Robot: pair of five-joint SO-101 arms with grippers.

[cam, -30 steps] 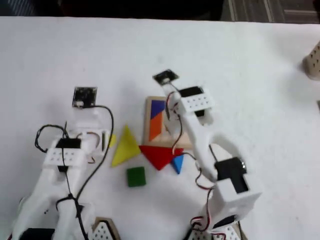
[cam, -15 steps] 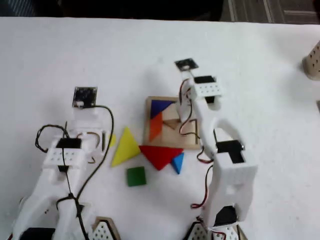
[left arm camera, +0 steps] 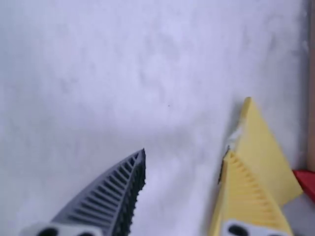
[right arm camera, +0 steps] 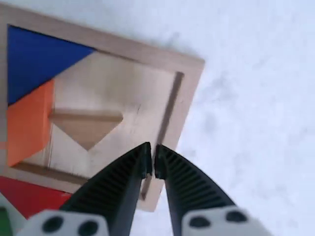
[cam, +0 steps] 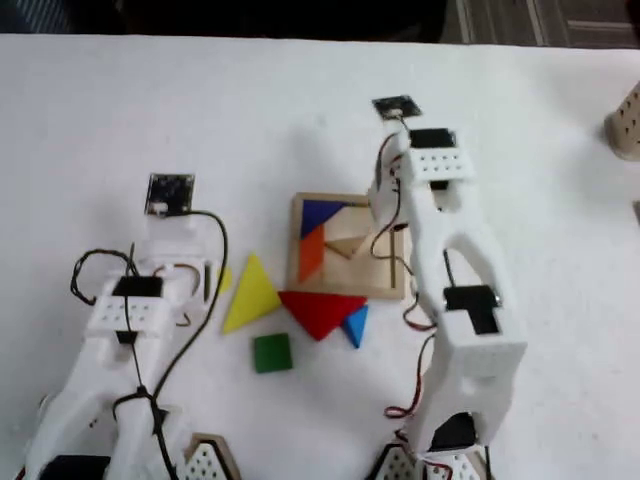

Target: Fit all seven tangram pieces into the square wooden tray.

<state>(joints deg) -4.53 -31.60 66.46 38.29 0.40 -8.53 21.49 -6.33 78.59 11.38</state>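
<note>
On the desk [cam: 150, 100] lies the tray [cam: 330, 197]. In it, a corner triangle [cam: 320, 213] sits far left, a parallelogram [cam: 311, 253] just before it, and a middle triangle [cam: 347, 245] beside them. Left of the tray lies a tall triangle [cam: 250, 295], with the left hand [left arm camera: 184, 162] at its left edge. Before the tray lies a wide triangle [cam: 320, 310], a small triangle [cam: 356, 325] touching its right, and a square [cam: 271, 353] nearer still, leftward. The right hand [right arm camera: 153, 155] hangs over the tray's right wall.

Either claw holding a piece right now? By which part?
Nothing held: right claw is shut on nothing over the tray rim; left claw is open, yellow triangle beside it, not between its jaws.
</note>
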